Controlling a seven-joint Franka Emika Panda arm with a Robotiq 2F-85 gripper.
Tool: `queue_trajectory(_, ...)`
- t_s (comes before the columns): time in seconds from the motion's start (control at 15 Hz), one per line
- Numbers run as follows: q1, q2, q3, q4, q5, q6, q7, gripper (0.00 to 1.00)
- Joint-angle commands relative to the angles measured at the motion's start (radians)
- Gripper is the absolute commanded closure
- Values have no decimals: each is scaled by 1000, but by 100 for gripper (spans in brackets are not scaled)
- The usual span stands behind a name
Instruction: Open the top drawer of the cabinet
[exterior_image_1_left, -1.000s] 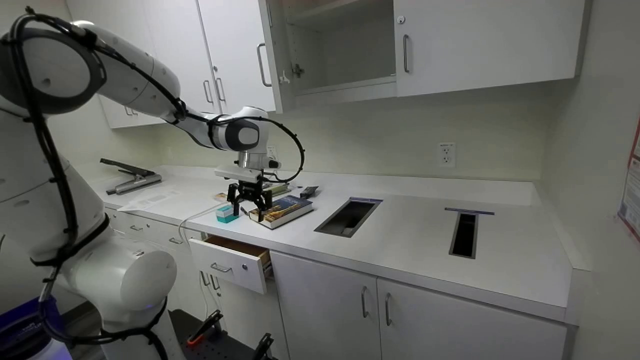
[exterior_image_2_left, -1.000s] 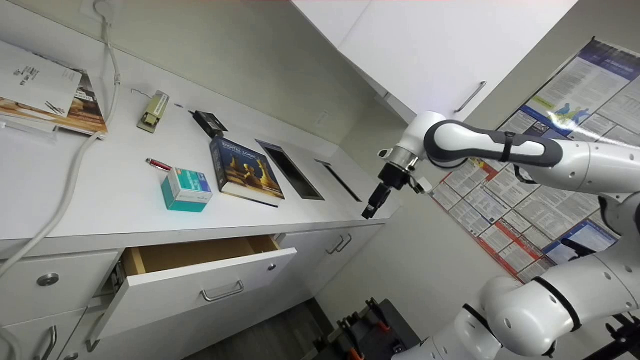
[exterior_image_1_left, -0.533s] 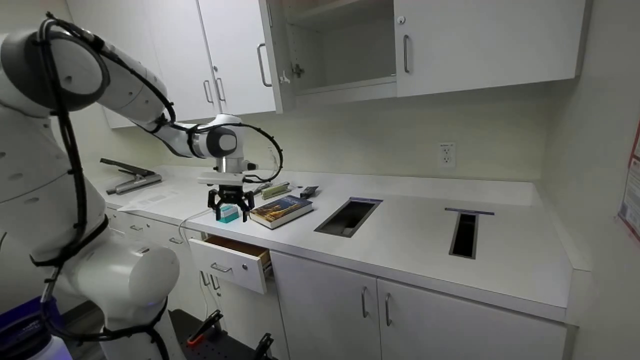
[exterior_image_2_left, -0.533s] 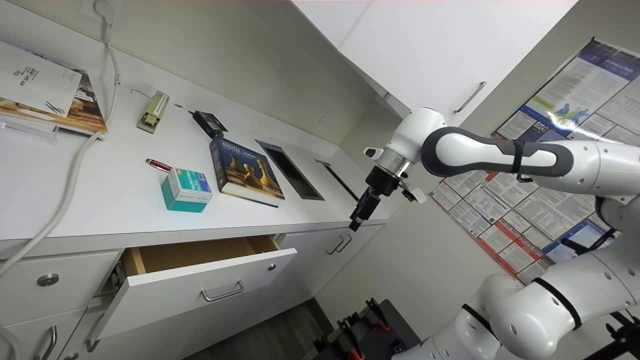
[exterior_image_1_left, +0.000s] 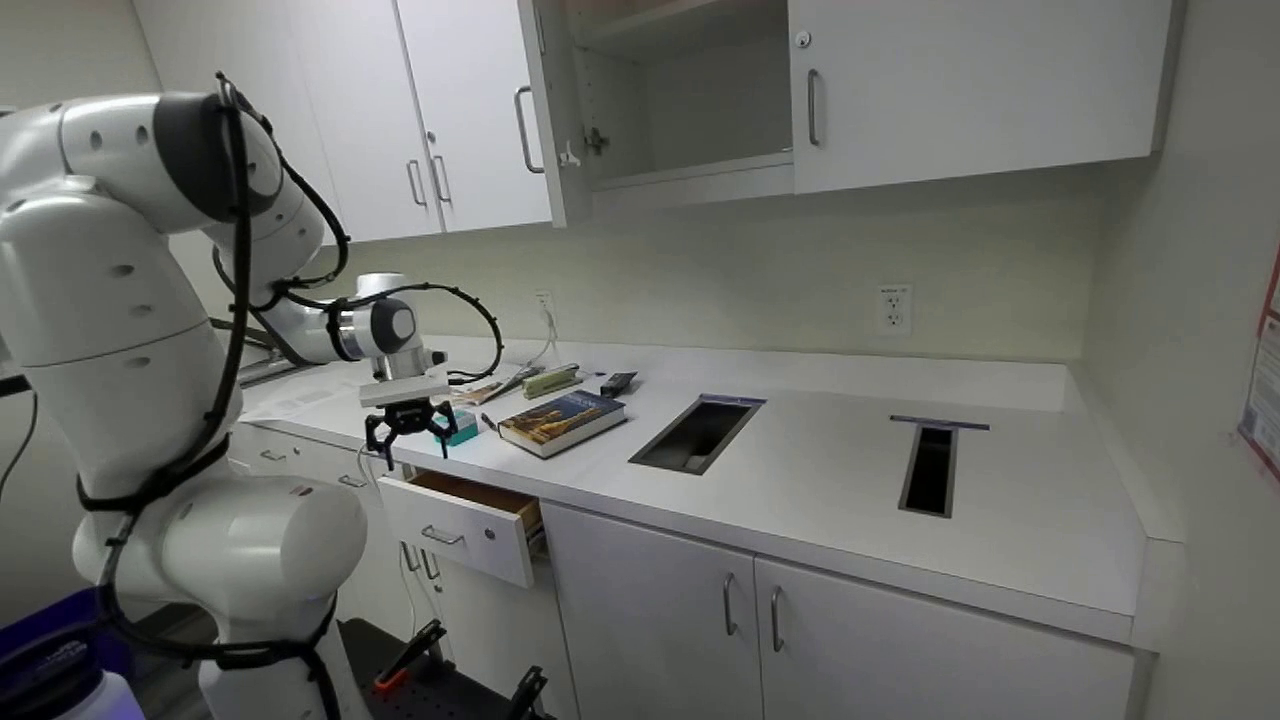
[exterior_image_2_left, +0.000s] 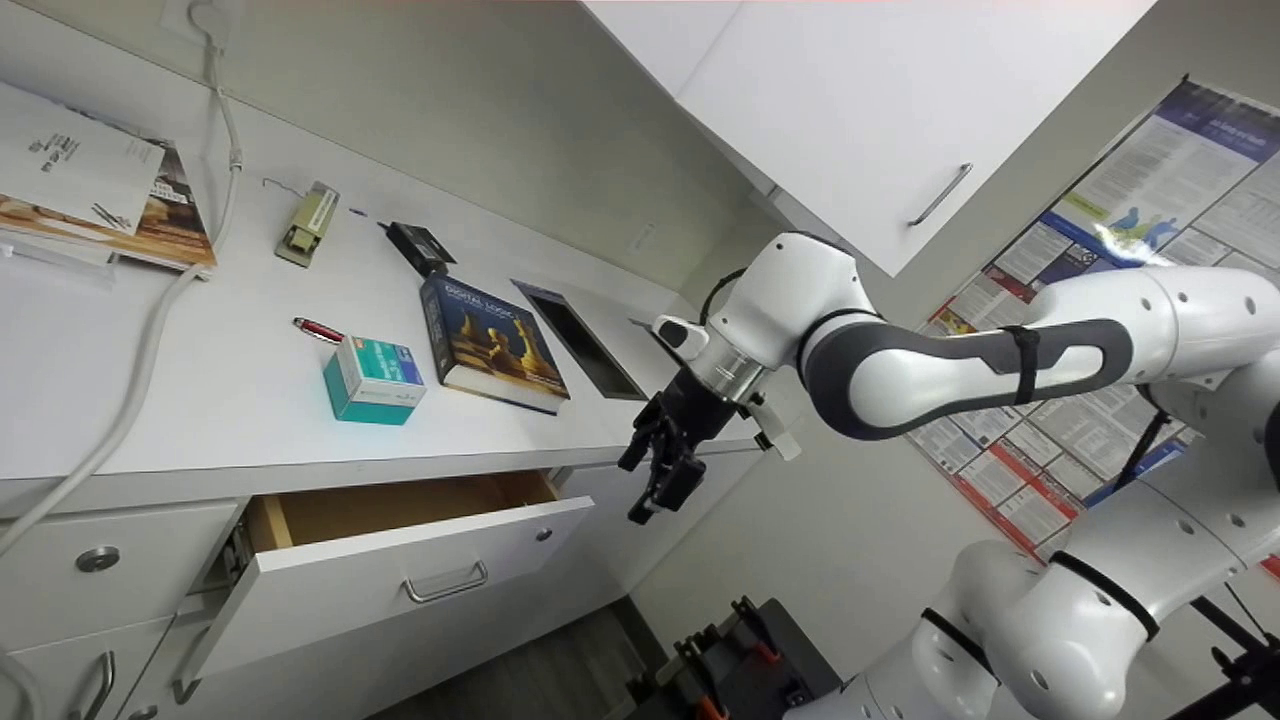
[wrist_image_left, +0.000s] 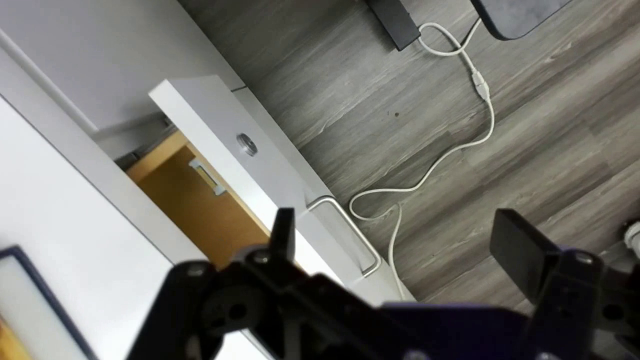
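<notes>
The top drawer (exterior_image_1_left: 455, 528) of the white base cabinet (exterior_image_1_left: 650, 600) stands partly pulled out. Its white front (exterior_image_2_left: 350, 595), metal bar handle (exterior_image_2_left: 445, 582) and tan inside (exterior_image_2_left: 390, 508) show in an exterior view. My gripper (exterior_image_1_left: 417, 460) is open and empty, above the drawer near the counter's front edge. In an exterior view my gripper (exterior_image_2_left: 636, 490) appears right of the drawer front, apart from it. In the wrist view the drawer (wrist_image_left: 220, 112) and its handle (wrist_image_left: 350, 232) lie below the spread fingers (wrist_image_left: 395, 225); the left finger overlaps the drawer's front edge.
A teal and white box (exterior_image_2_left: 372, 382) and a thick book (exterior_image_2_left: 490, 345) lie on the counter (exterior_image_1_left: 850, 470) behind the drawer. A white cable (wrist_image_left: 425, 175) runs over the floor. A black stand with clamps (exterior_image_1_left: 420, 660) is below. An upper cupboard door (exterior_image_1_left: 480, 110) hangs open.
My gripper has moved left and lower in both exterior views, coming nearer the drawer. It has turned, so both fingers show apart. The drawer has not moved.
</notes>
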Motion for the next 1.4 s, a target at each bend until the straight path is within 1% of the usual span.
queue_trajectory(0.0, 1, 29, 21, 17, -19, 7, -4, 0)
queue_trajectory(0.2, 6, 90, 42, 54, -44, 18, -5, 0)
queue_trajectory(0.4, 4, 95, 41, 60, -45, 18, -13, 0)
queue_trajectory(0.47, 5, 115, 41, 77, -76, 10, -10, 0)
queue_trajectory(0.73, 13, 237, 49, 178, -283, -8, -53, 0)
queue_trajectory(0.93, 9, 330, 68, 255, -314, 34, -177, 0)
queue_trajectory(1.07, 3, 391, 86, 309, -310, 46, -271, 0)
queue_trajectory(1.33, 8, 488, 96, 401, -319, 27, -372, 0)
